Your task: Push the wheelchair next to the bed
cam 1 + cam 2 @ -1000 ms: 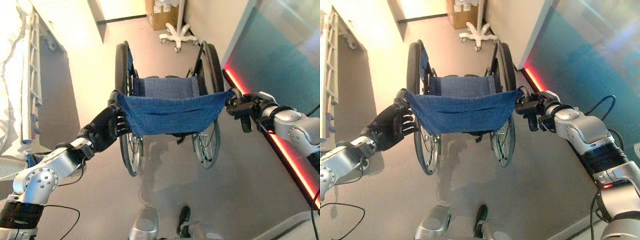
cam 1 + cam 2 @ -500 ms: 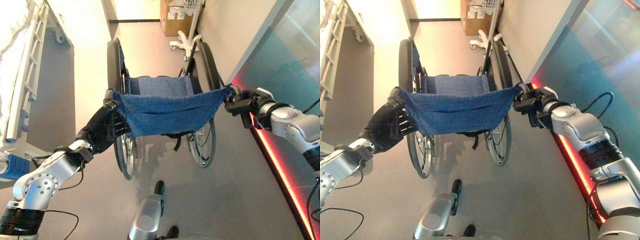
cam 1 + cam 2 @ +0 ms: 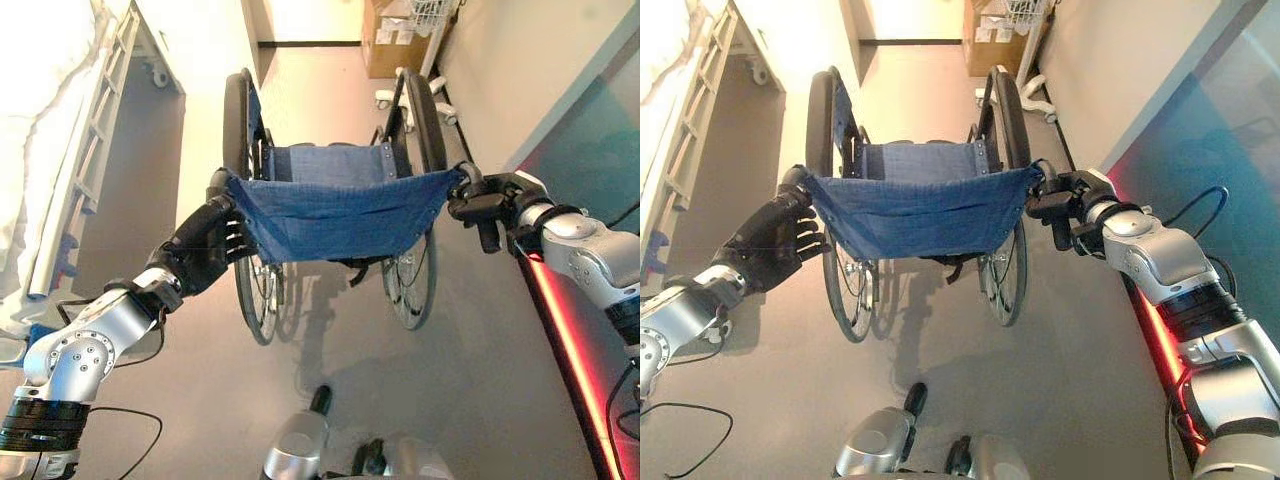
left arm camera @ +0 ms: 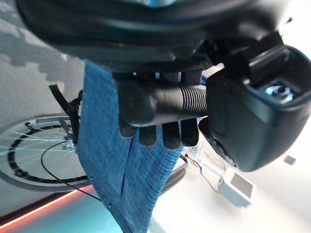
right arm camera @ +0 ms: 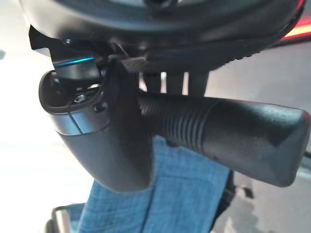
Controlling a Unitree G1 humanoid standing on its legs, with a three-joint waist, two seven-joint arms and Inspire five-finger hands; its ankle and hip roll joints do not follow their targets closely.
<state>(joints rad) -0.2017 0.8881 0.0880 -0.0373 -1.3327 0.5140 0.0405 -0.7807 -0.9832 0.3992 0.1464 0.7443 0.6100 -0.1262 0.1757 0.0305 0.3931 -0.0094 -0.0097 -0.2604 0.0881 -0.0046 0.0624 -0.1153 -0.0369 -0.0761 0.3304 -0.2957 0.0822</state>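
The wheelchair [image 3: 335, 215], with a blue cloth backrest and big black wheels, stands straight ahead of me, facing away down the corridor. My left hand [image 3: 200, 250] is curled round its left push handle [image 4: 189, 99]. My right hand [image 3: 480, 205] is curled round the ribbed right push handle [image 5: 218, 128]. The bed [image 3: 60, 150], with white bedding and a pale side rail [image 3: 690, 130], runs along the left side. A strip of floor lies between the bed and the wheelchair's left wheel [image 3: 240, 130].
A wall with a teal panel and a red light strip [image 3: 570, 370] runs close along the right side. At the far end stand a cardboard box [image 3: 385, 45] and a white wheeled stand base [image 3: 400, 95], just past the right wheel.
The view has moved on down the corridor with the wheelchair. The box and the stand are nearer and the bed rail fills more of the left. Both hands have kept their hold.
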